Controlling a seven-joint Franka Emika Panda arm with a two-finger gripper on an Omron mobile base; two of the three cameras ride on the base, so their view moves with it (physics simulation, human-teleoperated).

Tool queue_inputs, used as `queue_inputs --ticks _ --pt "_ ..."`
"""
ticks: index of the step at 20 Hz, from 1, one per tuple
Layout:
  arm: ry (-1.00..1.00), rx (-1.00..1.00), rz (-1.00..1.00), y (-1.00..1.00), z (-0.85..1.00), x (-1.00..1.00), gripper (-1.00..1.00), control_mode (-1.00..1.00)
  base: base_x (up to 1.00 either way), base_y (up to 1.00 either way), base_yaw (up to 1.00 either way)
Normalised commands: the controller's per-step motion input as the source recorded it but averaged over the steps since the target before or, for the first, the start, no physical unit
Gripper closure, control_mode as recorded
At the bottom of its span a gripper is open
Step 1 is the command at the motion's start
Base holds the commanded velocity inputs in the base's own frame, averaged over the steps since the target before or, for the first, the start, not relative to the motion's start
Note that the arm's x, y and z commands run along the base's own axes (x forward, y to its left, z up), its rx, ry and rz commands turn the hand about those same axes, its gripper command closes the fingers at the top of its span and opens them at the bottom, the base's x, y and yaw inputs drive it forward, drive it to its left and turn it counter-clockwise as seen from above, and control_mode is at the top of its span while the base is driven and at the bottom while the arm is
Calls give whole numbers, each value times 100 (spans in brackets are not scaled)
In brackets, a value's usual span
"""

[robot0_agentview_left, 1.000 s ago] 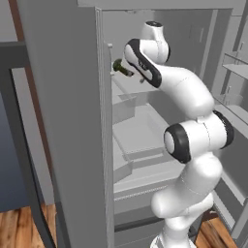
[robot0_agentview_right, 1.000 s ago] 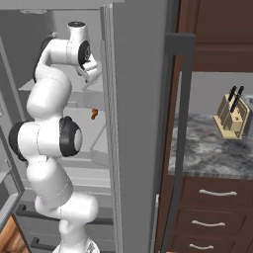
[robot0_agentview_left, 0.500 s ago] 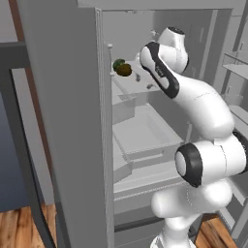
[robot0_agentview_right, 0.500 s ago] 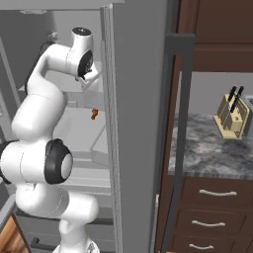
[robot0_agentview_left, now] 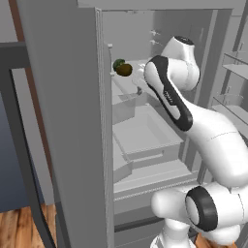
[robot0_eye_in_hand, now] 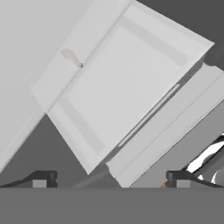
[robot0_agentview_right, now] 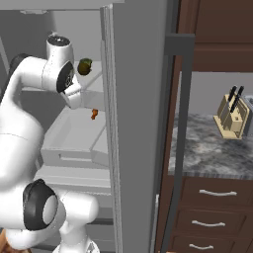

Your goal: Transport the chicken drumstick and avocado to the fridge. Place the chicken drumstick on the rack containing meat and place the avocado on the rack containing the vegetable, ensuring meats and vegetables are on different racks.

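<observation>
Seen in the upper left of the left base view, on the fridge's [robot0_agentview_left: 72, 121] higher flat shelf [robot0_agentview_left: 127, 82]: the olive-brown avocado [robot0_agentview_left: 124, 69], resting just beside and partly in front of the dark green vegetable [robot0_agentview_left: 117, 63], the two touching or nearly so. Same pair in the upper left of the right base view, avocado [robot0_agentview_right: 84, 68] below and the green ball [robot0_agentview_right: 86, 62] peeping above it, close to the white arm's [robot0_agentview_right: 54, 74] wrist. Lower down in that view, near the centre left, the small orange-brown chicken drumstick [robot0_agentview_right: 93, 114] on a lower shelf, apart from the avocado and on a different level. In the hand view, gripper [robot0_eye_in_hand: 111, 178] with jaws spread wide, one dark fingertip [robot0_eye_in_hand: 41, 178] at lower left and the other at lower right, nothing between them; beyond, a pale grey drawer tray [robot0_eye_in_hand: 127, 87] tilted across the frame. On the right of the right base view, a knife block [robot0_agentview_right: 231, 114] on a mottled grey counter [robot0_agentview_right: 207, 153] above brown drawers.
</observation>
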Motion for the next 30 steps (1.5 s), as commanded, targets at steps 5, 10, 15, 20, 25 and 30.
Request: queue_inputs --ticks 5,10,15,20,25,30 --pt "-11 -7 14 7 -19 -100 -100 -100 0 0 0" --pt "-23 -21 25 0 22 -99 -100 -100 0 0 0" --pt "-8 -17 19 -6 23 -69 -100 -100 0 0 0" --pt "0 -18 15 -14 19 -52 -100 -100 0 0 0" --pt "-3 -19 11 -14 37 -43 -100 -100 0 0 0" --pt "-4 -11 10 -39 12 -22 -100 -100 0 0 0"
